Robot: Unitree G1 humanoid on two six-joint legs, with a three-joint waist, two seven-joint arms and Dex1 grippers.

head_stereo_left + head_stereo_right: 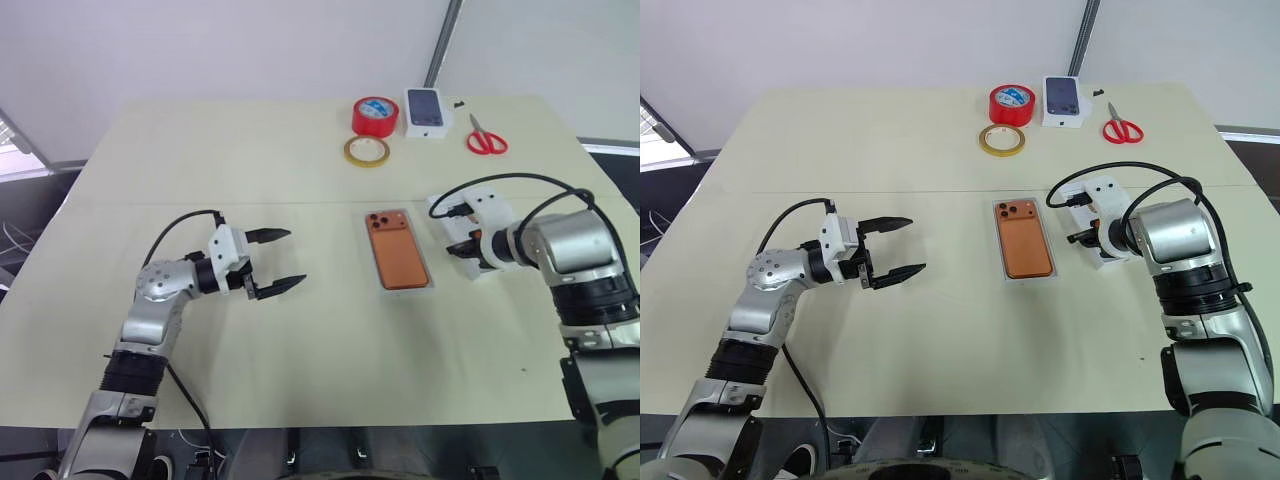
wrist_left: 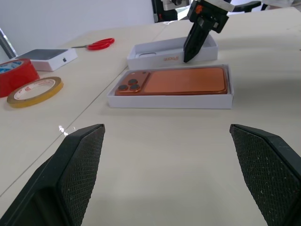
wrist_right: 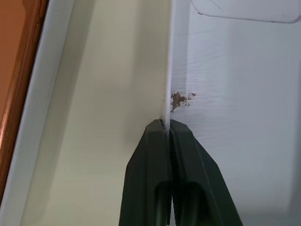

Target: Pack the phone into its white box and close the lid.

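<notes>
The orange phone [image 1: 398, 255] lies face down inside the shallow white box [image 2: 169, 101] at the middle of the table. Just to its right sits the lid [image 2: 160, 59], hollow white side up. My right gripper [image 3: 167, 123] points down at it and is shut on the lid's thin side wall nearest the box; the lid's inner face [image 3: 235, 94] lies beside the fingers. My left gripper [image 1: 297, 257] hovers open to the left of the box, aimed toward it, with nothing between its fingers [image 2: 80, 160].
At the table's far side lie a red tape roll [image 1: 375, 115], a tan tape ring [image 1: 367, 151], a small white box with a dark phone picture [image 1: 424, 110] and red scissors [image 1: 486, 138]. Bare tabletop lies between my left gripper and the box.
</notes>
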